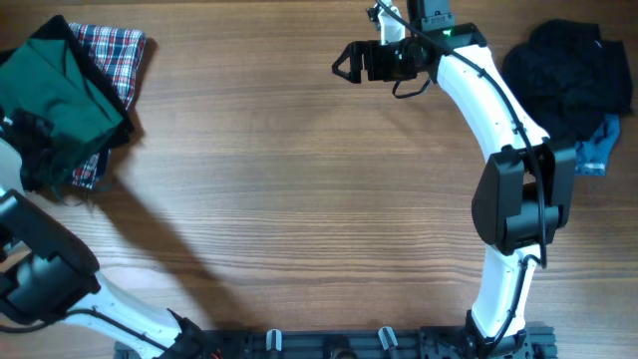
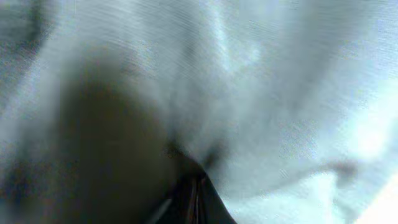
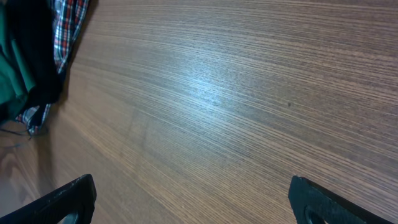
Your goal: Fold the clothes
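Fingers of left gripper (image 1: 38, 145) pinched shut on green clothes (image 1: 60, 90), heaped over plaid cloth (image 1: 118, 50) at far left corner of table (image 1: 299, 199), right gripper (image 1: 346, 64) spread wide above bare wood.

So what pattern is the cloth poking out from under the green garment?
The cloth is red, blue and white plaid; the overhead view shows it best.
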